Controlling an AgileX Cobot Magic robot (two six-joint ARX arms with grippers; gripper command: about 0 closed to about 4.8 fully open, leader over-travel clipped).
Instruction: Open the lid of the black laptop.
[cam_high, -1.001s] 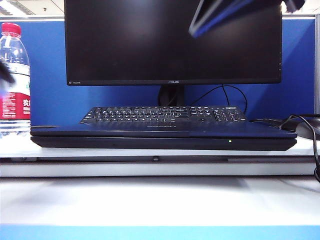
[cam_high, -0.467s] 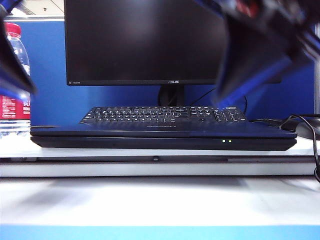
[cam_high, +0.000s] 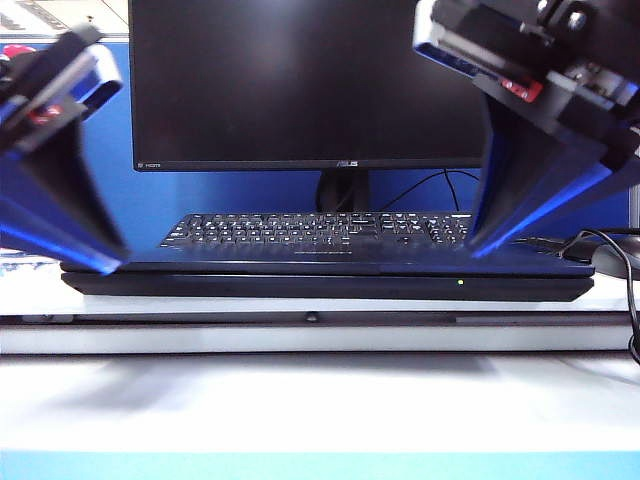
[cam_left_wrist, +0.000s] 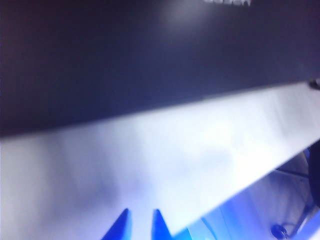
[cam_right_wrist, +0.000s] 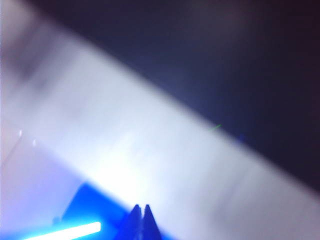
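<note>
You've got the laptop (cam_high: 330, 272) lying shut near the front edge of the white desk (cam_high: 320, 400), its long axis running side to side across the exterior view, lid (cam_high: 330, 262) flat on the base with one green light showing on the front edge toward the right. Your left gripper (cam_high: 95, 255) hangs in front of the laptop's left end, tips pointing down at that corner; in its wrist view the two blue fingertips (cam_left_wrist: 122, 225) stand a little apart, so read it as partly open and holding nothing. Your right gripper (cam_high: 485, 240) hangs in front of the right part of the lid, further in from its end; its wrist view shows the tips (cam_right_wrist: 136, 216) pressed nearly together, seemingly closed and empty, though the blur makes that soft. Both sit above and in front of the front lip, so the seam you need lies below and away from the camera. Neither looks clearly nearer. Count: one laptop, one monitor (cam_high: 345, 85), one separate keyboard (cam_high: 325, 230) behind the lid, two grippers, a cable (cam_high: 610, 250) at the right. Neither tip touches the lid.
</note>
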